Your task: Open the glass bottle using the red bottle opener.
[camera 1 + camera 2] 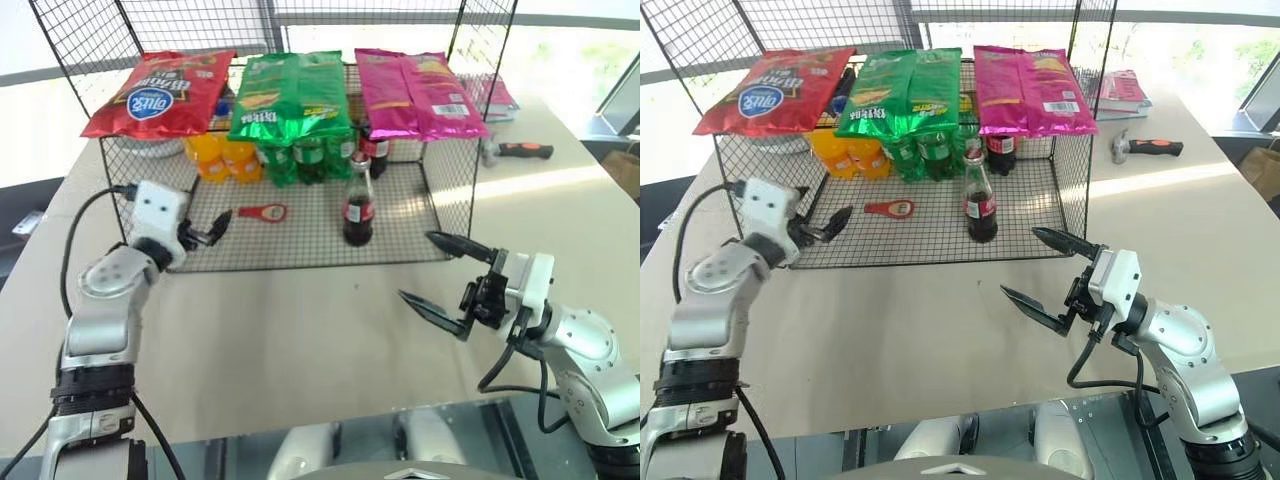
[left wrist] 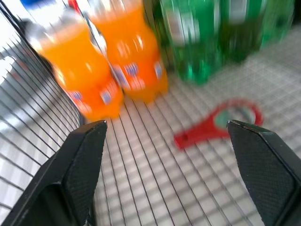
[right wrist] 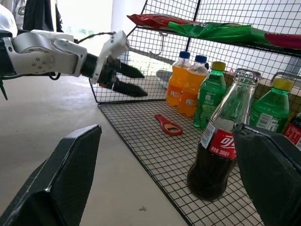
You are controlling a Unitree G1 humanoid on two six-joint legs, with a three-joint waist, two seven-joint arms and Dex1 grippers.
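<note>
Glass bottle stands upright on the wire rack floor, near the front edge, dark liquid low in the body, red label band, crown cap still on the mouth in the right wrist view. It sits just ahead of the right gripper and slightly toward its upper finger — apart from both fingers, not between them. Right gripper jaws wide open, holding nothing, hovering over the table in front of the rack.

Red bottle opener lies flat on the rack floor, ring head toward the bottle, handle toward the left gripper. It is just beyond the left gripper's fingertips, not touching them. In the left wrist view the opener shows ahead of the open jaws, nearer one finger than the other. Left jaws spread wide, empty, tips just inside the rack's front corner.

Behind the opener — two orange soda bottles, then green bottles and a dark cola bottle with red cap at the rack's back. On the rack's top shelf: red chip bag, green chip bag, pink chip bag. Hammer with orange-and-black handle lies on the table past the rack's far side, well apart from the right gripper.
</note>
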